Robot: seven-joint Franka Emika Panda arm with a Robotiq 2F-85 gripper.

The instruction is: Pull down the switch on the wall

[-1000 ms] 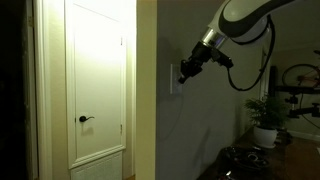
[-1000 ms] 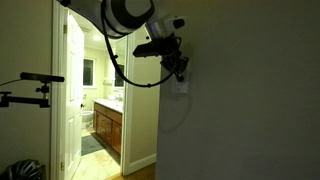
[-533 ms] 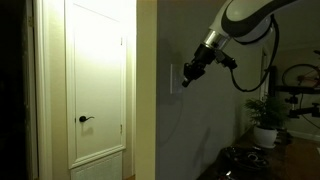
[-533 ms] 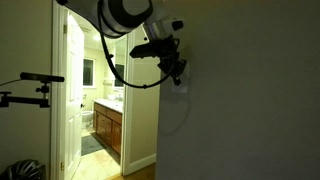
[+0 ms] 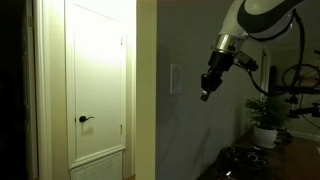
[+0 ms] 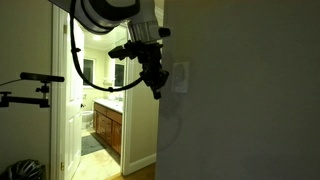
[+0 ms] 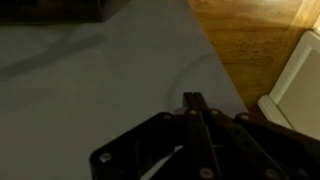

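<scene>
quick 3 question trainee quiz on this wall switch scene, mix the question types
1. True or false: the pincer touches the switch on the wall.
2. The door handle is: A black, B gold, C white.
3. Fill in: in the wrist view the pincer's jaws stand ___.
Key: 1 false, it hangs apart from the switch; 2 A; 3 shut.

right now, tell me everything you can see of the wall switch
The switch is a small white upright rectangular plate, plastic-looking, set flat on the grey wall near its outer corner. The light is dim and its lever is too small to make out, so its position cannot be told. Nothing touches it: the gripper hangs apart from it, slightly lower.
</scene>
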